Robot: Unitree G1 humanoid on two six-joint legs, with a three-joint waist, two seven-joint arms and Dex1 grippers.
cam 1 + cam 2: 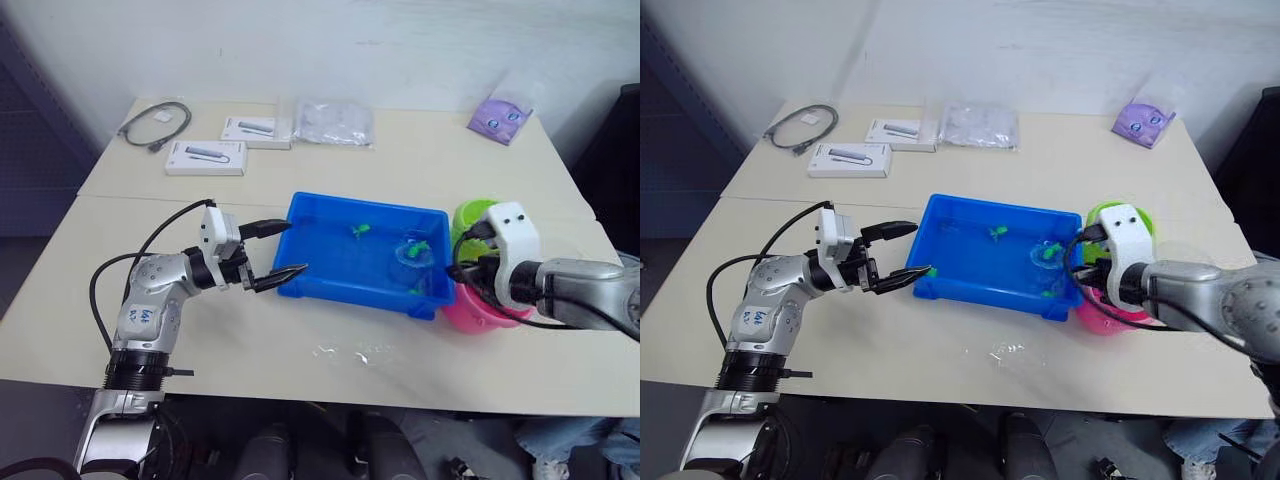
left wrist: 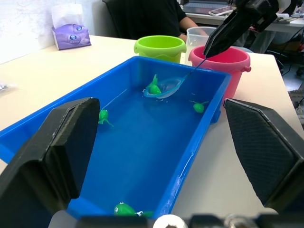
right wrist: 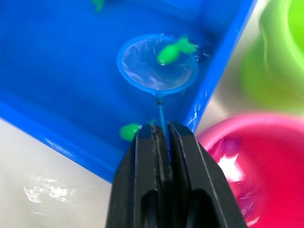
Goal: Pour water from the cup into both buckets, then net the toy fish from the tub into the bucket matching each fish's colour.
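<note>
Blue tub [image 1: 330, 262] mid-table, holding water and green fish [image 2: 153, 88]. Net [image 3: 157, 64] dipped at its 3 o'clock end, one green fish over the hoop; handle clenched in right gripper [image 3: 166, 142]. Green bucket [image 2: 160, 48] and pink bucket [image 2: 223, 61] just beyond at 3 o'clock. Left gripper [image 1: 280, 250] spread wide at 9 o'clock, grasping nothing.

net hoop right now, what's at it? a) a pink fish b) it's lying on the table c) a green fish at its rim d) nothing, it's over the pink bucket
c: the right hand, shut on the handle, has the net down in the tub, and a green fish lies across the hoop's rim.
</note>
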